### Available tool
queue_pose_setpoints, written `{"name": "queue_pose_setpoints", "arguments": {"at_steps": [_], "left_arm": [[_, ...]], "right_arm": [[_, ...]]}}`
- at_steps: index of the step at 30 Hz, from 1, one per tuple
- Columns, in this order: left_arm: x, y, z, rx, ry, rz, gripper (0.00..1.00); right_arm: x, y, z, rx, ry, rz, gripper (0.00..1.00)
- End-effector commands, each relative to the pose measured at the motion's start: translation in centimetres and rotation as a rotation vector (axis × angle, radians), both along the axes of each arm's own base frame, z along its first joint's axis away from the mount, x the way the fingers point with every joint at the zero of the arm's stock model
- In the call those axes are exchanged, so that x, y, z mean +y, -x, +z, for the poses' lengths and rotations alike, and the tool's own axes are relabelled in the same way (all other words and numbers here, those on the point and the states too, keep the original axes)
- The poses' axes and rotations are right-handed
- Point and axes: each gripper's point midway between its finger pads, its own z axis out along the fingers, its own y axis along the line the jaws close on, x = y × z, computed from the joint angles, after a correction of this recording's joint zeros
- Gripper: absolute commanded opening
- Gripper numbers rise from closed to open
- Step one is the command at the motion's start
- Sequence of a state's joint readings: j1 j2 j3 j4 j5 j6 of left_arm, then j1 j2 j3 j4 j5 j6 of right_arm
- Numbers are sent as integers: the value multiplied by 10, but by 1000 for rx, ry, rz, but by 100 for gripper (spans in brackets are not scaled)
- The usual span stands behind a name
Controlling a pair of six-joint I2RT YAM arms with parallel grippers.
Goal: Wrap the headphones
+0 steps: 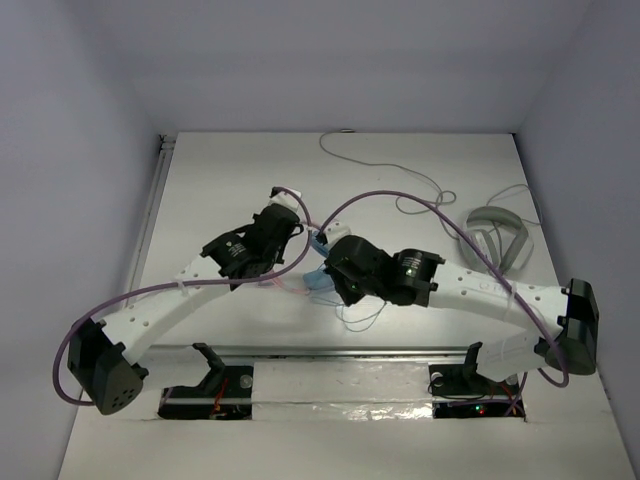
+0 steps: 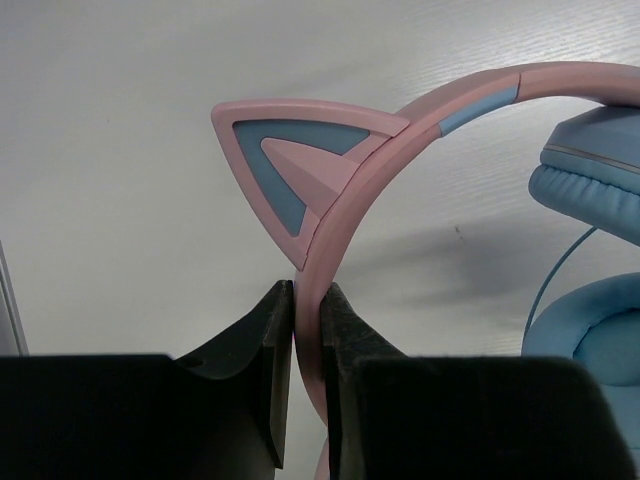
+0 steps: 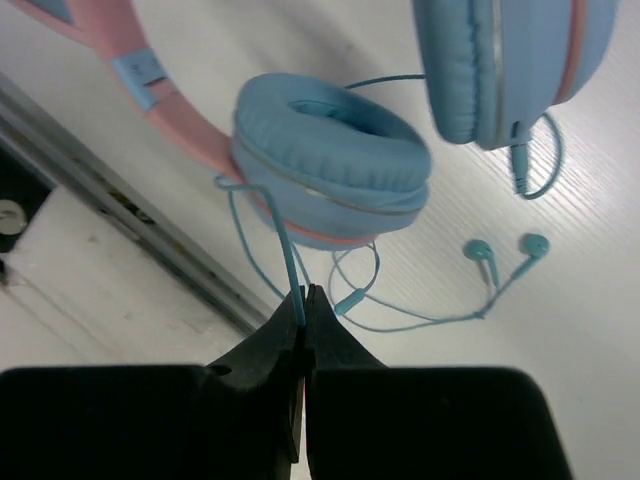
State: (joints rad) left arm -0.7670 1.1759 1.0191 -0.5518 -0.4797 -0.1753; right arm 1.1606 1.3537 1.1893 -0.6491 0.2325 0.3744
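The headphones sit mid-table between my two grippers, mostly hidden by them in the top view. My left gripper is shut on the pink headband, just below a pink-and-blue cat ear. Light-blue ear cups show to its right. My right gripper is shut on the thin blue cable, which runs up to the near ear cup. The other cup hangs at the top right. Loose cable loops and two small blue earbuds lie on the table beyond.
White-grey over-ear headphones lie at the right of the table, and their white cable trails toward the back. A metal rail runs along the table's near edge. Purple arm cables arc over the middle.
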Motion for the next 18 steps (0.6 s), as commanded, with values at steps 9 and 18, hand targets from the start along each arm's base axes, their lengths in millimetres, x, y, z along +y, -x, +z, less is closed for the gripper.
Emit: {"name": "queue_pose_setpoints", "arguments": {"at_steps": [9,18], "left_arm": [[-37,22,11,5,65,-205,0],[-67,40,2,55,200,-360,0]], "right_arm": [[-46,-46,21,-165,186,-199,0],[-49,-94,69,-253,-68,-335,20]]}}
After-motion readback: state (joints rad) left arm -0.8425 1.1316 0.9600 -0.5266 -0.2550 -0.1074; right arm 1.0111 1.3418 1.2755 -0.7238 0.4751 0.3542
